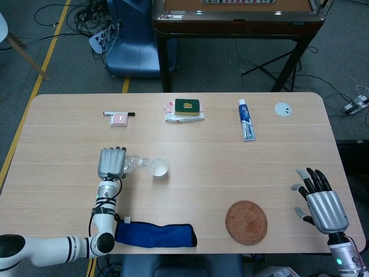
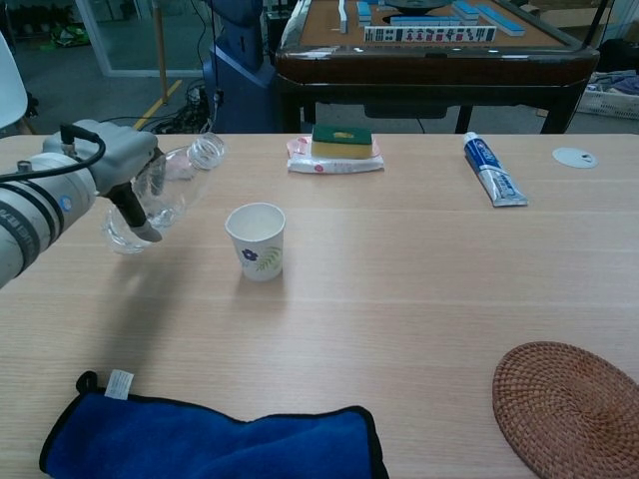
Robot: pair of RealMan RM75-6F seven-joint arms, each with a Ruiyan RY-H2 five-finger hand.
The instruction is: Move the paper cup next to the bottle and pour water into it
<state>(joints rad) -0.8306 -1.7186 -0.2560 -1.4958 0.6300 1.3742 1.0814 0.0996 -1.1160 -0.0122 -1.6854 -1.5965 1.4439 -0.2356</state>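
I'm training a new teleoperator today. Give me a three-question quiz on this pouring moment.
1. True or false: the left hand holds the bottle upright.
2. The paper cup stands: A) on the woven coaster B) on the bare table C) on the blue cloth
3. Fill in: the right hand holds ____.

Key: 1 false, it is tilted toward the cup; 2 B; 3 nothing.

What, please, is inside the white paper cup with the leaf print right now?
The white paper cup looks empty. The tilted clear plastic bottle in the left hand has not reached it.
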